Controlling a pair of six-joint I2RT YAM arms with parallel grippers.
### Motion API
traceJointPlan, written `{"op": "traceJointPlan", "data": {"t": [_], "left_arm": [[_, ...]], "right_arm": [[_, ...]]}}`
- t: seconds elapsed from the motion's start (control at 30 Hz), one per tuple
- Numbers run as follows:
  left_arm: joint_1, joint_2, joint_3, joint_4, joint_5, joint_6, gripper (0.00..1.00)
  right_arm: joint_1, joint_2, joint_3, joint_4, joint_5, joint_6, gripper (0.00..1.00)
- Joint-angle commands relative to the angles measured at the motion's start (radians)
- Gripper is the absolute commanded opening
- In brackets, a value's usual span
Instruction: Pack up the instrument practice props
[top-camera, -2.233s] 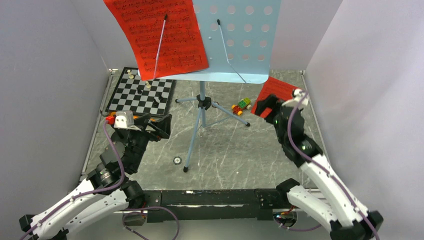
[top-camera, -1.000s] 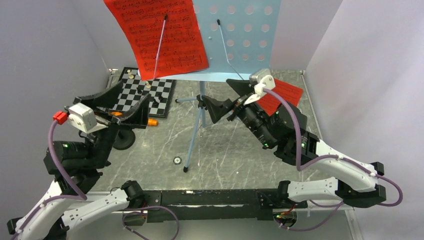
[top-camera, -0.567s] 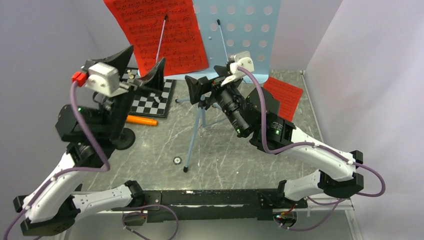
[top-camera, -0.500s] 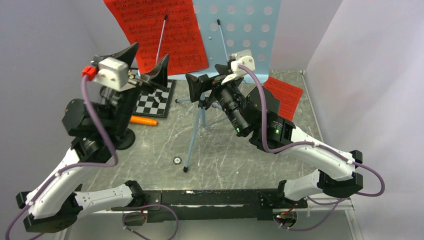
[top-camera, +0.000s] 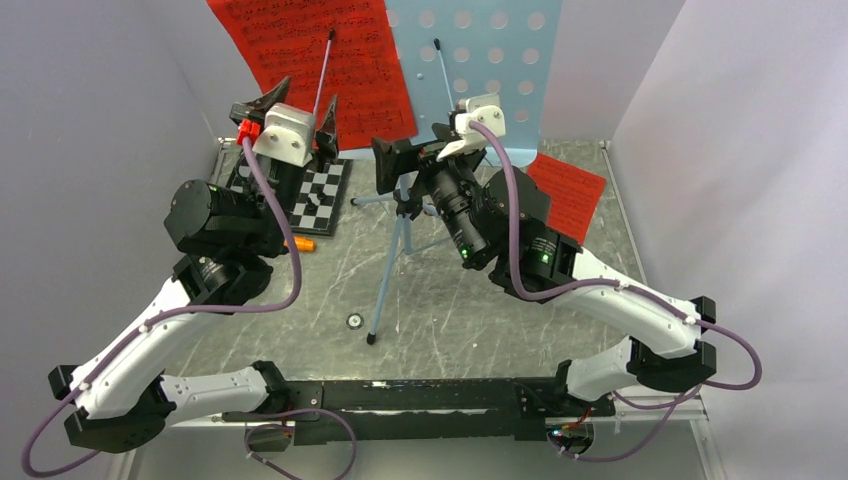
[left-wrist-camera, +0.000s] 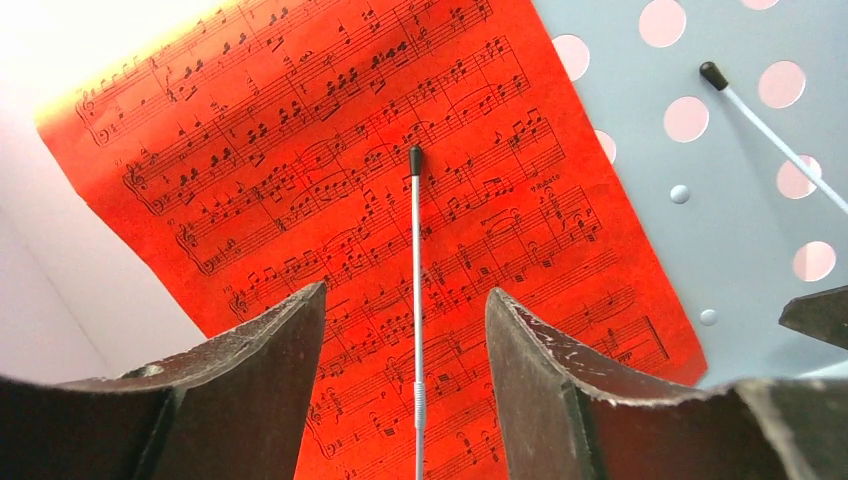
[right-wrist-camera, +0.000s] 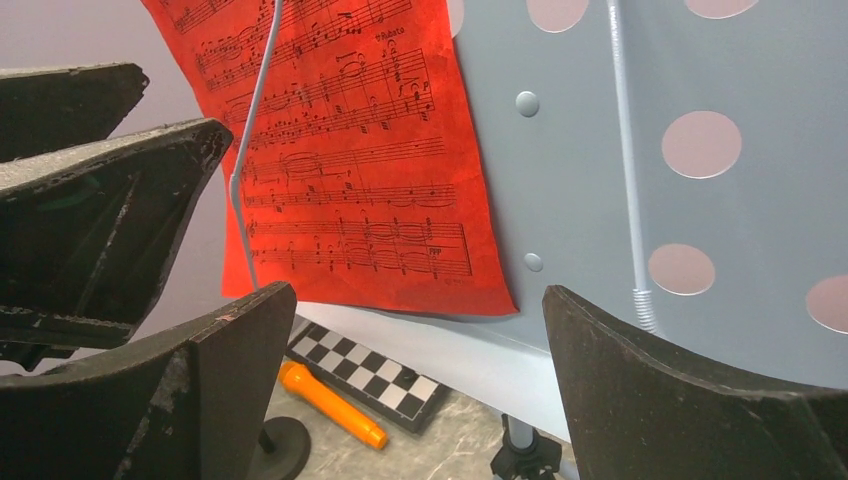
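Observation:
The light-blue perforated music stand (top-camera: 490, 80) stands at the back on tripod legs (top-camera: 385, 290). A red sheet-music page (top-camera: 330, 60) rests on its desk under a wire page holder (left-wrist-camera: 416, 300). My left gripper (top-camera: 303, 108) is open, raised in front of that page (left-wrist-camera: 350, 200), its jaws either side of the wire. My right gripper (top-camera: 410, 155) is open and empty by the desk's lower lip (right-wrist-camera: 480, 360). A second red page (top-camera: 572, 195) lies on the table at the right. The orange microphone (right-wrist-camera: 330, 405) lies flat beside its black round base (right-wrist-camera: 275, 450).
The chessboard (top-camera: 322, 195) lies at the back left, just behind the microphone (top-camera: 303, 243). White walls close in the left, right and back. My left gripper's fingers (right-wrist-camera: 90, 190) show close to the right gripper. The toy car is hidden.
Both arms rose. The left gripper climbed to the page on the stand. The right gripper left the loose page and swung left to the stand's lip.

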Motion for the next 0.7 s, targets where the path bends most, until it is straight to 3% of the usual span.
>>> {"op": "traceJointPlan", "data": {"t": [0.0,0.53,0.67], "left_arm": [[0.003,0.022,0.025,0.06,-0.038,0.096,0.64],[0.041,0.012,-0.018,0.049,0.002,0.067,0.62],[0.045,0.009,-0.033,0.055,0.006,0.067,0.62]], "right_arm": [[0.001,0.027,0.07,0.032,0.033,-0.028,1.0],[-0.036,0.06,0.112,0.007,0.1,-0.061,1.0],[-0.075,0.07,0.129,-0.052,0.073,0.002,1.0]]}}
